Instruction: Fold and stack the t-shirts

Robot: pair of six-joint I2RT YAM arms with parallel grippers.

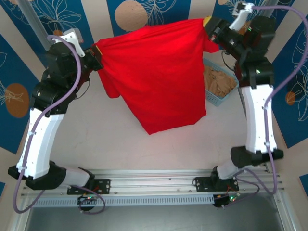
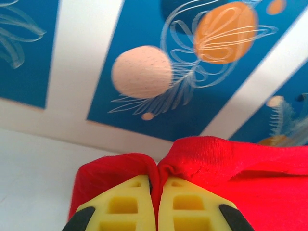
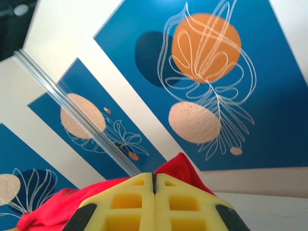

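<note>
Both sets of jaws are clamped fully shut: my left gripper and right gripper each pinch an upper end of the red t-shirt, spreading it, I judge, for folding. It hangs over the white table, just beside the blue basket of tan t-shirts. A patterned wall stands behind the basket.

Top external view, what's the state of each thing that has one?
red t-shirt, unfolded, held up by two corners, hanging spread.
left gripper, jaws shut on the red t-shirt.
right gripper, jaws shut on the red t-shirt.
tan t-shirts, crumpled in the basket.
basket, upright, holding the tan t-shirts.
</note>
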